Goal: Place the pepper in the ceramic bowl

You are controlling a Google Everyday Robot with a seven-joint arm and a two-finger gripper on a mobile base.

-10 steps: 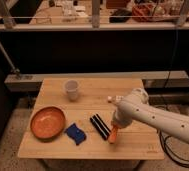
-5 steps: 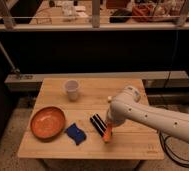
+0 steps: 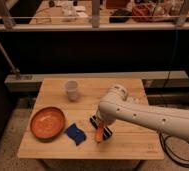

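Among the things on my wooden table (image 3: 133,146) are the ceramic bowl (image 3: 47,123) at the left end, a blue cloth (image 3: 76,133) just right of the bowl, a translucent white cup (image 3: 71,90) behind and right of the bowl, and a black-and-white striped bar (image 3: 94,121) further right. Furthest from the bowl, my gripper (image 3: 101,130) on the white arm (image 3: 148,117) is clamped shut around the orange pepper (image 3: 98,135), low over the table beside the striped bar and beyond the cloth.
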